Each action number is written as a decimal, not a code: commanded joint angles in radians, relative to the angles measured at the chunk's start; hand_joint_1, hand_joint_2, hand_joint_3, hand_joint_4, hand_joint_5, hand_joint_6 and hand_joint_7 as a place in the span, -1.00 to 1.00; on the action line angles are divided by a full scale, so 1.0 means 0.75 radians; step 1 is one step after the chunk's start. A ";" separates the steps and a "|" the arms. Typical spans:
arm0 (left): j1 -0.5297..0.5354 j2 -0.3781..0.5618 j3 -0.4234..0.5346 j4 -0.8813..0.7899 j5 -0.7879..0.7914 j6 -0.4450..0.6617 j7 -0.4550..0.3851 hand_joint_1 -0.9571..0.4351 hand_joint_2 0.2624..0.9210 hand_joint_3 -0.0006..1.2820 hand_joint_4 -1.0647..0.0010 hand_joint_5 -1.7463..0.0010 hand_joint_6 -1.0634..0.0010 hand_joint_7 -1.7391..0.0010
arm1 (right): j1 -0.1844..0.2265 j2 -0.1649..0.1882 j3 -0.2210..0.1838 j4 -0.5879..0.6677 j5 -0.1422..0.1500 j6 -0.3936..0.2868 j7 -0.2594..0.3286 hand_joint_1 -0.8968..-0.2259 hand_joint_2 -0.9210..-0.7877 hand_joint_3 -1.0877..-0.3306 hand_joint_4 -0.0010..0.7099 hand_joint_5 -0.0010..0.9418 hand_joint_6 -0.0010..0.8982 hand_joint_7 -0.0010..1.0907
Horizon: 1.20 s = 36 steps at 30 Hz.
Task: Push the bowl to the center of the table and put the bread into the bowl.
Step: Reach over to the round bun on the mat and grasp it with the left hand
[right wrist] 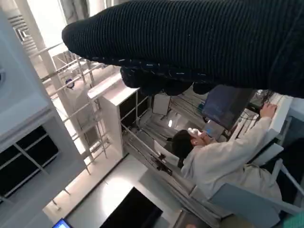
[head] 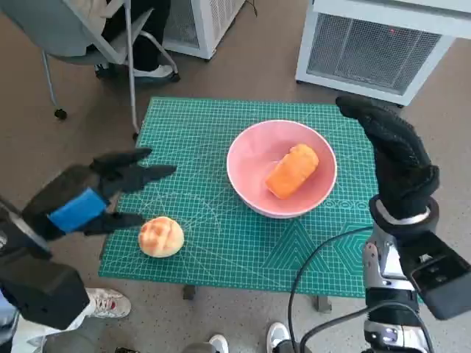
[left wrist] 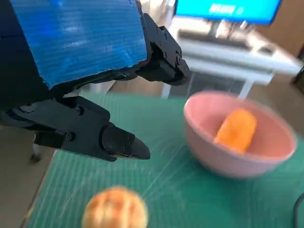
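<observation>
On the green cutting mat point(head: 221, 243), the pink bowl point(head: 257, 195) sits near centre holding an orange bread roll point(head: 292, 170). At seven o'clock lies a round bun point(head: 161, 237); the left hand point(head: 110, 193), fingers spread and empty, hovers beside it and likely must grasp it next. The right hand point(head: 394, 158) is raised at three o'clock, holding nothing.

Small table under a green cutting mat point(head: 221, 235), with pink bowl point(head: 250, 180) and round bun point(head: 161, 236) on it.
</observation>
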 commanded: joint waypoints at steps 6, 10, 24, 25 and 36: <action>0.077 -0.021 -0.056 0.083 0.046 -0.062 0.046 0.09 0.87 -1.00 0.30 1.00 0.04 0.98 | -0.003 0.001 0.000 0.035 0.031 0.014 0.039 -0.10 -1.00 -0.07 -0.27 -1.00 -1.00 0.15; 0.089 -0.036 -0.109 0.118 0.085 -0.062 0.069 0.09 0.86 -1.00 0.31 1.00 0.04 0.99 | -0.002 0.001 0.001 0.036 0.030 0.011 0.043 -0.09 -1.00 -0.07 -0.27 -1.00 -1.00 0.15; 0.017 -0.049 -0.287 0.280 0.183 -0.009 0.056 0.10 0.89 -0.99 0.26 0.99 0.11 1.00 | -0.006 -0.016 -0.001 0.030 0.035 0.035 0.062 -0.04 -1.00 -0.08 -0.27 -1.00 -1.00 0.15; 0.013 -0.046 -0.301 0.293 0.191 0.000 0.051 0.10 0.89 -0.99 0.26 0.99 0.11 1.00 | -0.007 -0.019 -0.002 0.028 0.037 0.038 0.064 -0.04 -1.00 -0.08 -0.27 -1.00 -1.00 0.15; -0.026 -0.053 -0.427 0.321 0.270 0.179 -0.037 0.07 0.92 -0.98 0.24 0.99 0.09 0.99 | -0.009 -0.024 -0.005 0.014 0.042 0.067 0.070 -0.08 -1.00 -0.08 -0.28 -1.00 -1.00 0.15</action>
